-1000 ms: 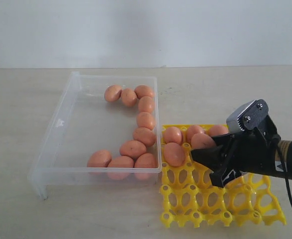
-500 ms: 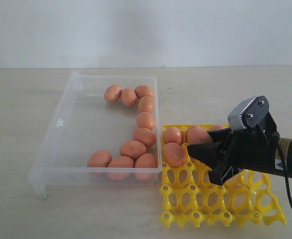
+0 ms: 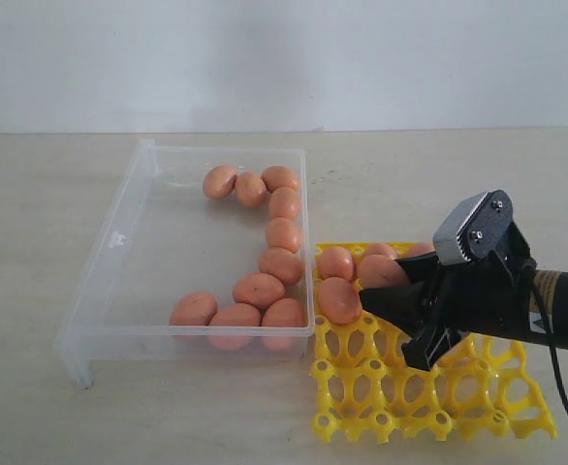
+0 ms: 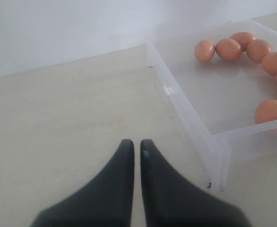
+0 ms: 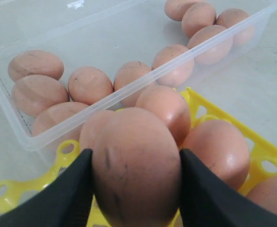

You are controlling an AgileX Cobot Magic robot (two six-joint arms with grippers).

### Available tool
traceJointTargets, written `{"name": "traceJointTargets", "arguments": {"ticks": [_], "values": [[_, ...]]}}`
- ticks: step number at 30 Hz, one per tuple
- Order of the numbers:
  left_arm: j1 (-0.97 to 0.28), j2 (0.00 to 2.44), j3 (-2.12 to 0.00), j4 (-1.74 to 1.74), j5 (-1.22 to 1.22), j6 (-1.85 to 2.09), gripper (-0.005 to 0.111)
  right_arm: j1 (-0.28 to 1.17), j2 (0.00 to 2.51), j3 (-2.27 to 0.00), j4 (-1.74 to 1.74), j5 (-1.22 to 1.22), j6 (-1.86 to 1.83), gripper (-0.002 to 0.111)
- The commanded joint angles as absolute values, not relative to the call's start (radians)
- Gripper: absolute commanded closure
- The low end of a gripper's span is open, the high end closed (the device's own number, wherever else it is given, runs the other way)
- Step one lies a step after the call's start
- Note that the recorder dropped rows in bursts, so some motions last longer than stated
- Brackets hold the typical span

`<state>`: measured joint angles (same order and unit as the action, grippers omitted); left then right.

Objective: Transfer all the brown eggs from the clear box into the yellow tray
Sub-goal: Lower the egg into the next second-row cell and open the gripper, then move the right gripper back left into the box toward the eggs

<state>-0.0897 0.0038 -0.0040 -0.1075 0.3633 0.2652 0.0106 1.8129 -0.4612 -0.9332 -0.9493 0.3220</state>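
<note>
one brown egg (image 5: 134, 161) is clamped between the jaws of the right gripper (image 3: 379, 289), held over the yellow tray (image 3: 381, 423) towards the side that faces the box. a few more brown eggs (image 3: 335, 263) sit in the tray's far cells, close beside the held one. ten eggs lie in the clear box (image 3: 110, 252), strung along its tray-side wall and front corner. the left gripper (image 4: 134, 147) hovers over the table (image 4: 58, 118) outside the box, its jaws pressed together on nothing.

My raised exterior camera faces the whole table (image 3: 32, 194); both wrist cameras look low and close, all sharing the clear box (image 3: 119, 237).
</note>
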Motion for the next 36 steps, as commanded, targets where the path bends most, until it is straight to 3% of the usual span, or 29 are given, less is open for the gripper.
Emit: {"name": "traceJointTargets", "arguments": {"ticks": [1, 3, 9, 17, 25, 27, 32, 36], "values": [[-0.086, 0.000, 0.000, -0.108, 0.360, 0.255, 0.103, 0.013, 1.808, -0.466, -0.929, -0.954, 0.315, 0.086], [-0.086, 0.000, 0.000, -0.108, 0.360, 0.255, 0.103, 0.013, 1.808, -0.466, -0.925, -0.953, 0.315, 0.081], [-0.086, 0.000, 0.000, -0.108, 0.360, 0.255, 0.103, 0.013, 1.808, -0.466, -0.861, -0.953, 0.315, 0.050], [-0.086, 0.000, 0.000, -0.108, 0.360, 0.255, 0.103, 0.013, 1.808, -0.466, -0.833, -0.965, 0.315, 0.049], [-0.086, 0.000, 0.000, -0.108, 0.360, 0.255, 0.103, 0.010, 1.763, -0.466, -0.647, -1.221, 0.464, 0.049], [-0.086, 0.000, 0.000, -0.108, 0.360, 0.255, 0.103, 0.010, 1.734, -0.471, -0.590, -1.221, 0.568, 0.058], [-0.086, 0.000, 0.000, -0.108, 0.360, 0.255, 0.103, 0.010, 1.696, -0.541, -0.642, -1.061, 0.636, 0.109], [-0.086, 0.000, 0.000, -0.108, 0.360, 0.255, 0.103, 0.010, 1.696, -0.601, -0.703, -0.901, 0.648, 0.108]]}}
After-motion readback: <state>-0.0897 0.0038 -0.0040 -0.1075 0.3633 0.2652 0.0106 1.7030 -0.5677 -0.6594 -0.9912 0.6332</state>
